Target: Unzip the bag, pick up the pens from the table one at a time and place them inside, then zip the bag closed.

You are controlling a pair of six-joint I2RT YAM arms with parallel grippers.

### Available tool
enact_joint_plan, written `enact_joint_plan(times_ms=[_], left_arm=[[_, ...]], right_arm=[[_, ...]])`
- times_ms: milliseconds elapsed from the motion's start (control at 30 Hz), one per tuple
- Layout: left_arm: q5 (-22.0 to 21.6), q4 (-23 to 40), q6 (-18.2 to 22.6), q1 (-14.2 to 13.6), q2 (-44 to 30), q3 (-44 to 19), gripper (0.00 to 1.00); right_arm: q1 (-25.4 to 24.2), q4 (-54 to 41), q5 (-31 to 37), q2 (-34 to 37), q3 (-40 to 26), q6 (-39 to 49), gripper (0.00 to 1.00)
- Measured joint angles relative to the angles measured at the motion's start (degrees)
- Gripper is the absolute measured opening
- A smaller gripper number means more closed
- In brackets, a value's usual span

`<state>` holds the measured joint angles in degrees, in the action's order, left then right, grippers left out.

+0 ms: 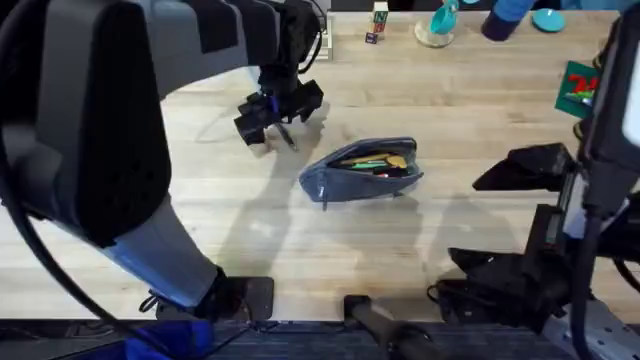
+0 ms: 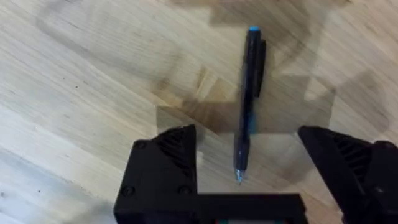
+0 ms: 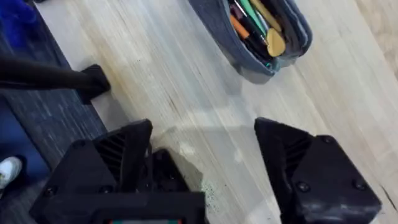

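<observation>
Overhead view: my left tool (image 1: 272, 118) hangs over the wooden desk (image 1: 200, 190), just beyond and left of the grey-blue bag (image 1: 362, 172). The bag lies unzipped near the desk's middle, with coloured pens showing inside. My left wrist camera shows this tool spread wide, a dark pen (image 2: 247, 99) with a blue cap lying flat on the desk, its tip between my fingers. My right tool (image 3: 205, 180) is also spread wide, well above the desk, with the bag's open end (image 3: 261, 37) just ahead of it.
</observation>
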<state>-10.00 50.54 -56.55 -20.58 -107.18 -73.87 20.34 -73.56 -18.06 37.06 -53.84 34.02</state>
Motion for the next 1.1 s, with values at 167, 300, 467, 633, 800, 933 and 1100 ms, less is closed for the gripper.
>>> enact_joint_plan(times_ms=[167,300,467,633,800,933,1100], left_arm=[[0.0,-0.29,0.0,0.0,-0.05,0.0,0.997],[0.28,-0.52,0.0,0.0,-0.5,0.0,0.997],[0.44,-0.55,0.0,0.0,-0.52,0.0,0.997],[1.34,-1.42,-0.07,-0.01,-0.69,-0.03,0.63],[1.27,-1.79,0.17,-0.02,-0.87,-0.59,0.054],[1.25,-1.73,0.17,0.0,-0.87,-0.63,0.045],[1.25,-1.49,0.19,0.0,-0.89,-0.68,0.044]], right_arm=[[0.0,0.0,-0.01,0.02,0.0,0.0,0.997],[0.0,0.02,-0.01,0.0,0.0,0.0,0.997],[0.0,0.0,-0.01,0.02,0.0,0.0,0.996],[0.0,0.0,0.0,0.01,0.0,0.0,0.997],[0.0,0.02,-0.01,0.0,0.0,0.0,0.998],[0.0,0.0,-0.01,0.02,0.0,0.0,0.998],[0.0,0.02,-0.01,0.02,0.02,0.0,0.996]])
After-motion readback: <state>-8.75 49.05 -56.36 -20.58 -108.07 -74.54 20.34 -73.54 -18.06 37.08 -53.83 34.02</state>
